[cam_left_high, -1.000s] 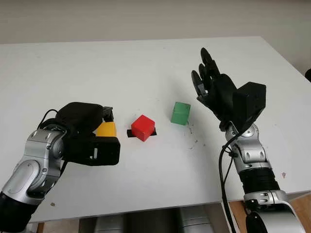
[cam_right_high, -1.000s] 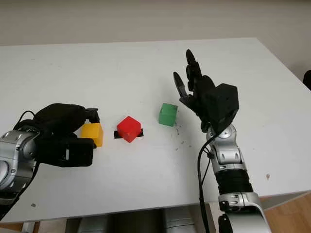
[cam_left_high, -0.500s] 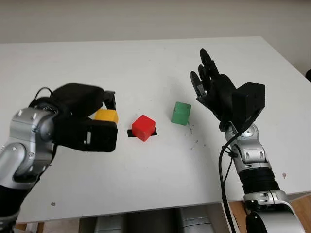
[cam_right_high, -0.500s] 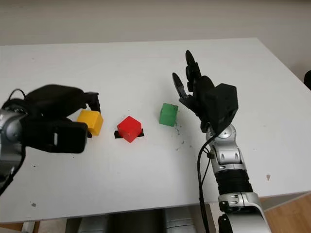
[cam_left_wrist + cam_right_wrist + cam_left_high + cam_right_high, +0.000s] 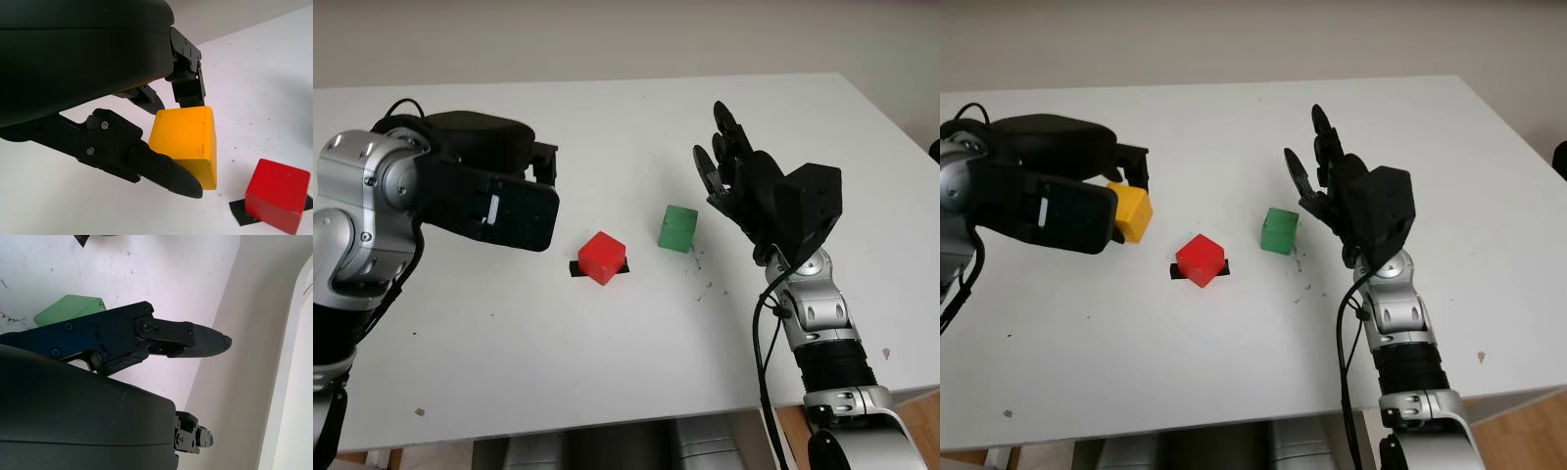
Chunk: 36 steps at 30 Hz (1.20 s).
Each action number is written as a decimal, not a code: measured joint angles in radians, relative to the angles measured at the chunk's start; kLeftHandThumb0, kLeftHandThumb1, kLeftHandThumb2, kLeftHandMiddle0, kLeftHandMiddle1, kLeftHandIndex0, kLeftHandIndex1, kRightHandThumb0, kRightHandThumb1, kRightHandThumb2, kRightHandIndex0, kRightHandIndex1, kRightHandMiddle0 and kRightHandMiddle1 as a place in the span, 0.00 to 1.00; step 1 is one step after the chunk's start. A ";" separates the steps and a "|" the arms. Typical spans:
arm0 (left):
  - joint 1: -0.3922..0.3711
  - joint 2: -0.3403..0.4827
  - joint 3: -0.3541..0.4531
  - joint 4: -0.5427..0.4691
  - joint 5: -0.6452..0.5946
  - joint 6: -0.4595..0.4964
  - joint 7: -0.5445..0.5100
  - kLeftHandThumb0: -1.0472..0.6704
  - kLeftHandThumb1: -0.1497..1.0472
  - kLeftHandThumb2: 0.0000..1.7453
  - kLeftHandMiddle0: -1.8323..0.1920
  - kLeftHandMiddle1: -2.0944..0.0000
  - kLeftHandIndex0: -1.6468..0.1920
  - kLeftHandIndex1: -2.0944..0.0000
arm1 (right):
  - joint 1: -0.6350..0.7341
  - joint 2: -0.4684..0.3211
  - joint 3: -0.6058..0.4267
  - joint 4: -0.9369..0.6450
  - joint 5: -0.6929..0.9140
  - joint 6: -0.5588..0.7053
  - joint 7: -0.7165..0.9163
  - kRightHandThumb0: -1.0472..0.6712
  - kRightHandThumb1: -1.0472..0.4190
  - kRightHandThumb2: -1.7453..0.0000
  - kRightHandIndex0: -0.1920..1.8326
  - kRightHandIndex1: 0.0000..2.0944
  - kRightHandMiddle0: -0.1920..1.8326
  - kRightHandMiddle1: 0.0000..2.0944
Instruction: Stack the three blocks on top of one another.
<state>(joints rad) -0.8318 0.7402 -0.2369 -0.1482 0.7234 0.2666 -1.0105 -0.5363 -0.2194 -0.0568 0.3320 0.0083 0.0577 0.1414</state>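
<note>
Yellow block (image 5: 1131, 211) now higher in left hand (image 5: 1058, 186).

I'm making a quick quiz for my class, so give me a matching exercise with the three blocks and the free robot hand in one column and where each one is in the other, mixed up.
Column one:
1. yellow block
2. red block
3. green block
4. right robot hand

Column two:
A. on a strip of black tape on the table
B. open, raised just beside the green block
C. held in the left robot hand, off the table
D. on the bare table between the red block and the right robot hand

Pairs: 1-C, 2-A, 3-D, 4-B
</note>
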 measured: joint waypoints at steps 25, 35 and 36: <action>-0.076 -0.159 -0.113 0.208 -0.095 -0.073 0.092 0.35 0.93 0.03 0.74 0.84 0.68 0.28 | 0.029 0.004 -0.001 -0.061 -0.002 0.032 -0.006 0.24 0.00 0.72 0.05 0.03 0.08 0.03; -0.067 -0.158 -0.138 0.148 -0.034 -0.106 0.123 0.37 0.94 0.03 0.74 0.96 0.74 0.20 | 0.032 0.007 0.003 -0.070 -0.002 0.047 -0.010 0.24 0.00 0.72 0.05 0.03 0.08 0.03; -0.065 -0.158 -0.140 0.145 -0.026 -0.108 0.124 0.37 0.95 0.03 0.75 0.97 0.75 0.20 | 0.033 0.006 0.003 -0.071 -0.002 0.050 -0.010 0.24 0.00 0.72 0.05 0.02 0.08 0.02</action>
<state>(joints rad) -0.8968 0.5823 -0.3768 -0.0028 0.6969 0.1584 -0.8867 -0.5033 -0.2129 -0.0540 0.2610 0.0058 0.1082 0.1319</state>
